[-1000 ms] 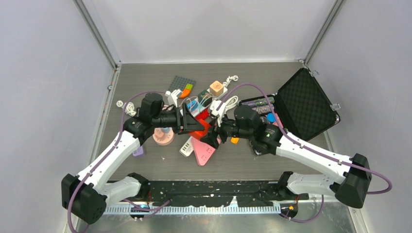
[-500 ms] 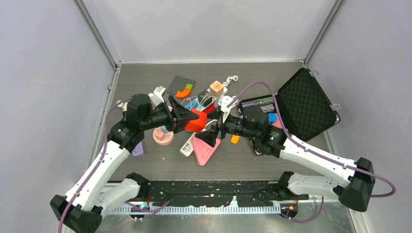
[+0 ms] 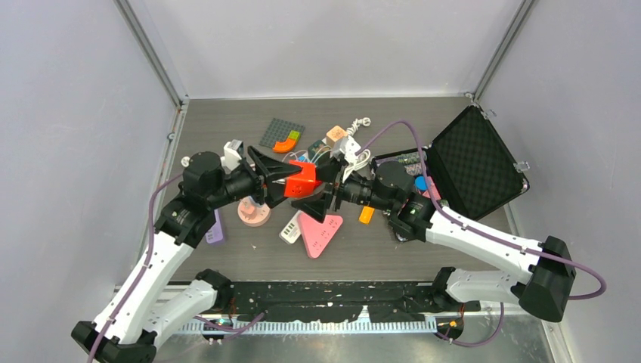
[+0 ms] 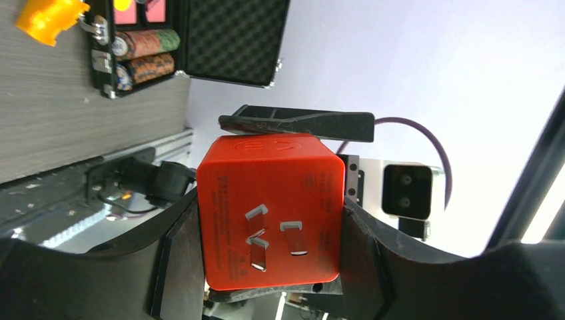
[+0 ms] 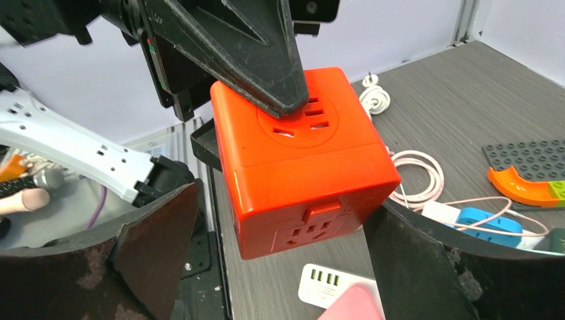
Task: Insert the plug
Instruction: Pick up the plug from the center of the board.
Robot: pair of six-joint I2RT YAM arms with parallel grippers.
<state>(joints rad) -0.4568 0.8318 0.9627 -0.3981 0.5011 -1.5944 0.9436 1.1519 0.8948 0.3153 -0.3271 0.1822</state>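
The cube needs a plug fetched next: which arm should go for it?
Right. Its tool stands open on either side of the cube, gripping nothing, so it is free to leave. The left tool is clamped on the cube and should probably hold it steady.

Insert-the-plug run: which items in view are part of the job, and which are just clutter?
Job: red cube adapter, clamped in the left gripper; right gripper, open around it.

Lying about: black case, pink wedge strip, grey studded plate, white USB charger, white cable, blue adapter.
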